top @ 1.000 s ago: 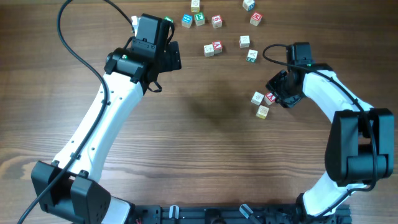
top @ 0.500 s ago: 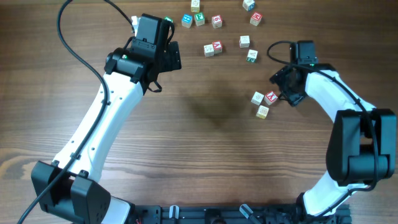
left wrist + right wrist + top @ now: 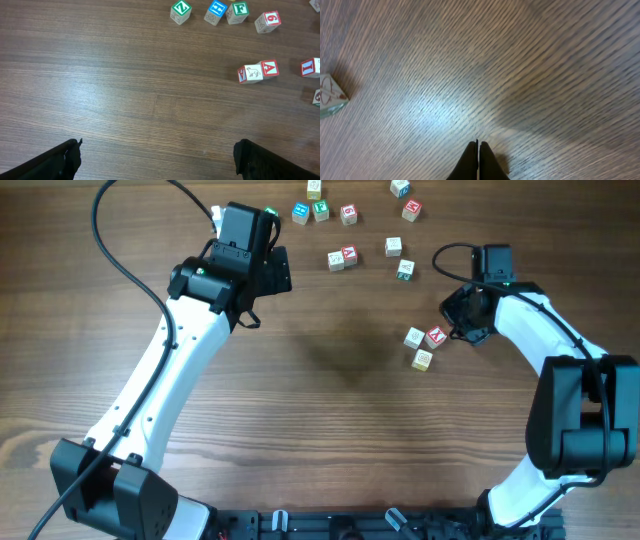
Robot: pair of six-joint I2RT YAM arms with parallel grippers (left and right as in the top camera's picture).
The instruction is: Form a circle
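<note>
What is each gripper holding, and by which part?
Nothing. The right gripper is shut on nothing; the left gripper is open and empty.

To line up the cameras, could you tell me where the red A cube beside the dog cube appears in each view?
Overhead: red A cube, upper centre.
Left wrist: red A cube, right side.
Right wrist: not in it.
Shared landmark: dog cube, touching it.

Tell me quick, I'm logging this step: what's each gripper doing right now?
Left gripper: open, holding nothing.
Right gripper: closed, holding nothing.
</note>
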